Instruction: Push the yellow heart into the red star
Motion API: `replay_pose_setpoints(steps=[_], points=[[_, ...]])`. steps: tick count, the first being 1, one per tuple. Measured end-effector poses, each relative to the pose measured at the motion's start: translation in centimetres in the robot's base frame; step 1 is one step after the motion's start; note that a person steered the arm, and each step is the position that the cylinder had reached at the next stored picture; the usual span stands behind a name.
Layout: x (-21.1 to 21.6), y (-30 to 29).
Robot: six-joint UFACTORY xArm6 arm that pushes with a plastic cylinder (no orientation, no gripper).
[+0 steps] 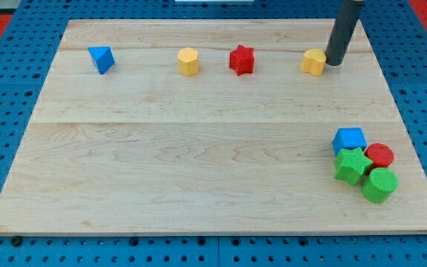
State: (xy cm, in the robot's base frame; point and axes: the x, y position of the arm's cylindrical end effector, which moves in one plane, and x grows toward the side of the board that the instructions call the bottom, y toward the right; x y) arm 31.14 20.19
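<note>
Yellow heart (313,62) touching my tip (333,62)

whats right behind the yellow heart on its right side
My tip stands against the right edge of the yellow heart. The rod hides a strip of the board behind it; nothing else shows there.
</note>
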Motion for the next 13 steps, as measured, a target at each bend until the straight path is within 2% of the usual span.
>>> replay_pose_setpoints(steps=[7,12,13], points=[[0.0,-1.9],[0.0,-9.1],[0.7,-9.1]])
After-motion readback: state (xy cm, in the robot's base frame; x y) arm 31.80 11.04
